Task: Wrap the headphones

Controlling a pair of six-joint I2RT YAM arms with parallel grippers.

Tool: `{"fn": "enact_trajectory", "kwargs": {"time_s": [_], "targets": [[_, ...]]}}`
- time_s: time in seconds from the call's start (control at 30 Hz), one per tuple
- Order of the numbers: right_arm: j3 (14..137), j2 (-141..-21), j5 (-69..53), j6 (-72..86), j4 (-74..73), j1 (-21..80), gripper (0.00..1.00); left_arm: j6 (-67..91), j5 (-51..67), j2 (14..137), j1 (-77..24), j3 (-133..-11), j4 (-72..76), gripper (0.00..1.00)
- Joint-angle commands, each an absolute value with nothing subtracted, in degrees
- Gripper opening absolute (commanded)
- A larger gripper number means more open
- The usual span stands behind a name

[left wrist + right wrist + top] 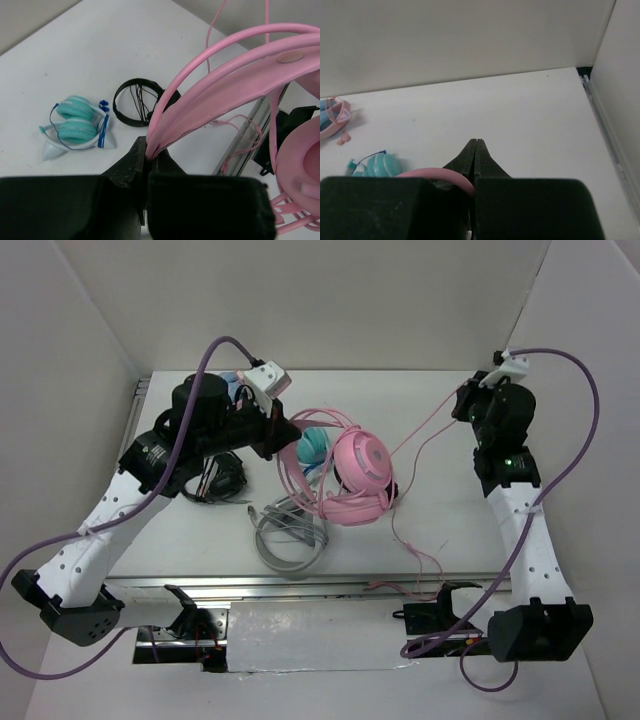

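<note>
in the air above the white tabletop (pixel 390 390), near its middle: the headphones (pixel 358 465), all pink, one round cup facing up, headband arching toward 9 o'clock. clamped on that headband by the left pincer (pixel 148 150), jaws pressed tight on the pink band, as seen in the left wrist view. at 2 o'clock from the cups, well apart: the right pincer (pixel 476 145), jaws together with no gap. hard to tell if anything thin is pinched there; only a pink curve showing just beside its fingers in the right wrist view. running from the cups toward that pincer at 2 o'clock, and also down toward 5 o'clock at the near edge: the thin cable (pixel 266 12), long and loose.

probably the relation that matters for the coming move: long axis of the cable pointing from the cups to the right side, so nearer to the right arm, with the left arm only steadying the headband. likely needed next: bringing the cable back toward 9 o'clock and around the band or cups. some risk of catching the grey cord coil (pixel 290 540) lying at 7 o'clock of the cups.
</note>
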State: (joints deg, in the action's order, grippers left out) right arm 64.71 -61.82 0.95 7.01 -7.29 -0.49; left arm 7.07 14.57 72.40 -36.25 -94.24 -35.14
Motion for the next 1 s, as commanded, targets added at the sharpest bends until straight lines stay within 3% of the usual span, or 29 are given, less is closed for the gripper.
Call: {"fn": "enact_trajectory", "kwargs": {"time_s": [0.0,0.23,0.4,0.6,0.7,0.97], "targets": [[73.5,-65.3,-1.2,4.8,-12.7,-3.4,0.0,6.5,16.5,67.3,-39.6,-91.1,-25.3,0.0],[83.2,-67.8,-10.9,0.6,-16.9,-1.1,0.0,-1.6,9.2,71.4,-47.7,-87.2,-24.6,0.0],[86.7,-67.7,-12.3,-4.8,-20.7,5.1,0.0,-5.0,-9.3,81.0,-54.5,-90.9,-28.0,0.0],[89.6,-66.4,-5.6,-8.0,-26.5,13.0,0.0,-0.6,-30.2,92.6,-54.8,-97.7,-32.6,0.0],[88.0,-64.2,-0.4,-9.6,-28.3,17.7,0.0,3.9,-30.6,96.1,-52.2,-101.6,-34.7,0.0],[83.8,-57.2,9.5,-9.9,-29.7,31.3,0.0,11.7,-46.2,104.5,-46.7,-114.7,-42.6,0.0]]}}
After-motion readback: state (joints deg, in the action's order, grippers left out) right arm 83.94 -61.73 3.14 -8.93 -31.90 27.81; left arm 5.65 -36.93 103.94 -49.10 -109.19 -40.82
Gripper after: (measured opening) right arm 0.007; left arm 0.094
